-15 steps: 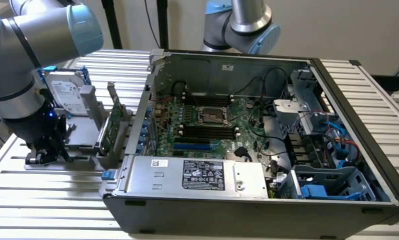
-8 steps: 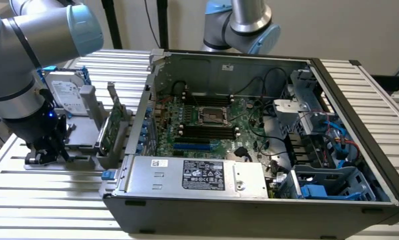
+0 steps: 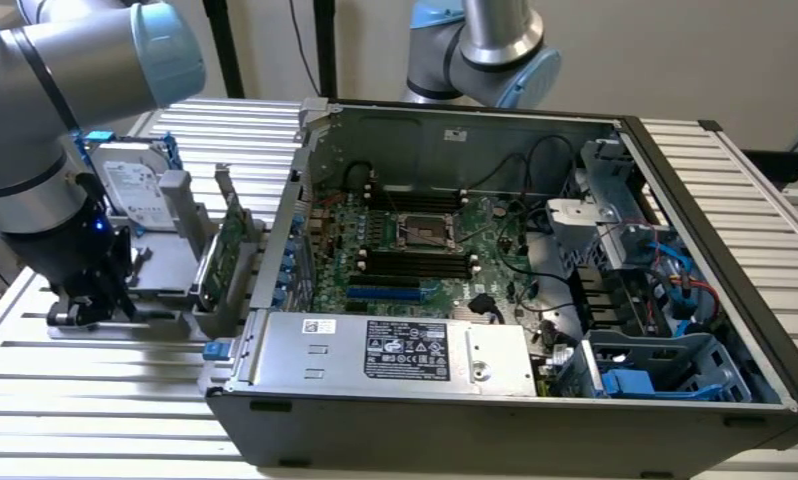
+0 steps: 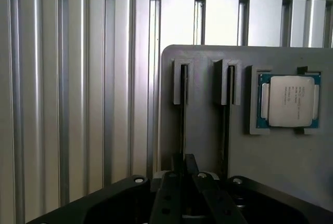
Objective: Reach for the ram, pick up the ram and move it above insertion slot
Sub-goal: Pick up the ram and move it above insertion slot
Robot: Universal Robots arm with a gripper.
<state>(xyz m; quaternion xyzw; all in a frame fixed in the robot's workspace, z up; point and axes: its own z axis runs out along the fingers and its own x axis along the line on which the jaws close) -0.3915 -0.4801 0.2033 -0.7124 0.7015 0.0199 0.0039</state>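
The ram is standing on edge in one of two slots of the grey fixture on the worktop, its long axis running straight out from the jaws. The gripper is straddling the near end, its jaws seemingly pinching the ram's two faces.

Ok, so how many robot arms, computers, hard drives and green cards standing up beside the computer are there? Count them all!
Robot arms: 2
Open computer: 1
Hard drive: 1
Green card: 1
Total: 5
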